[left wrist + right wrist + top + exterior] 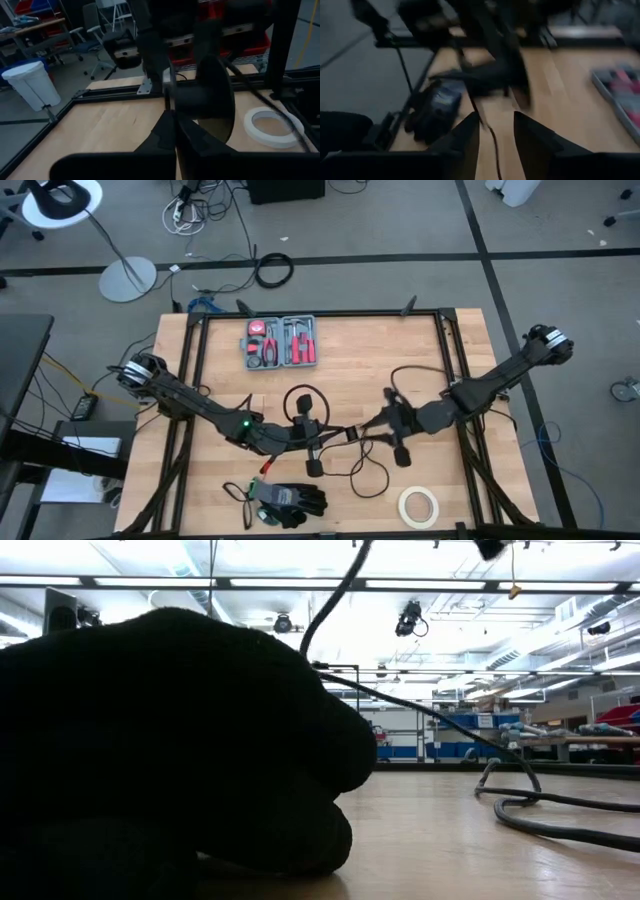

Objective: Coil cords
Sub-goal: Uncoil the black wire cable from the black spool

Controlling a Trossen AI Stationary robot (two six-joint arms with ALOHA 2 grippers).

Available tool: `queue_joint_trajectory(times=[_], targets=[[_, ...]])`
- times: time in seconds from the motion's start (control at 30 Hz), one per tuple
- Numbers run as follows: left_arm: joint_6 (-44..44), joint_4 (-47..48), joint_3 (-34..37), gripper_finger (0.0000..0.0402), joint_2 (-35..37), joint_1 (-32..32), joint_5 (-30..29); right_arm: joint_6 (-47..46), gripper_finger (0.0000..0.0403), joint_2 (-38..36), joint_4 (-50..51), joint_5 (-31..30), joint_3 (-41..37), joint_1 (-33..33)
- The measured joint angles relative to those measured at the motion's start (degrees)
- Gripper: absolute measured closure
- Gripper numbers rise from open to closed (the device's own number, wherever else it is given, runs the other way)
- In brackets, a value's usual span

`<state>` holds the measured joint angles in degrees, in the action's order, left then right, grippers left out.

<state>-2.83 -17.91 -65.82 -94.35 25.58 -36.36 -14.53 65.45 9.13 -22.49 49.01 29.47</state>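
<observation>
The cord (372,465) is seen as loose black loops at the table's middle, running between the 2 grippers and down toward the near edge; most of its run is in plain view. The left gripper (313,448) is reached in from the left, its fingers seemingly closed together, though whether the cord is pinched cannot be told. The right gripper (496,131) is held parted, with the cord between its fingers (532,135). The low view is largely blocked by the gloves (290,500).

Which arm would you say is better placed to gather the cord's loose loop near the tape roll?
Probably the right: its gripper sits nearer the cord loop beside the tape roll; the left gripper is farther.
</observation>
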Motion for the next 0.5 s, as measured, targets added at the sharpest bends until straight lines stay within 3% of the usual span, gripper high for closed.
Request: queue_joint_trajectory(times=[0.2, 0.33, 0.5], targets=[[0.0, 0.7, -0.1, 0.0401, 0.6, 0.2, 0.1, -14.7, 0.0290, -6.7, 15.3, -1.1, 0.7, 0.1], [0.0, 0.9, -0.1, 0.0401, 0.6, 0.4, -1.5, -26.5, 0.0292, -7.1, 24.4, 0.6, 0.7, 0.3], [-0.6, 1.1, -0.1, 0.0401, 0.6, 0.6, -6.7, -26.0, 0.0292, -4.6, 20.1, 8.0, 0.6, 1.6]])
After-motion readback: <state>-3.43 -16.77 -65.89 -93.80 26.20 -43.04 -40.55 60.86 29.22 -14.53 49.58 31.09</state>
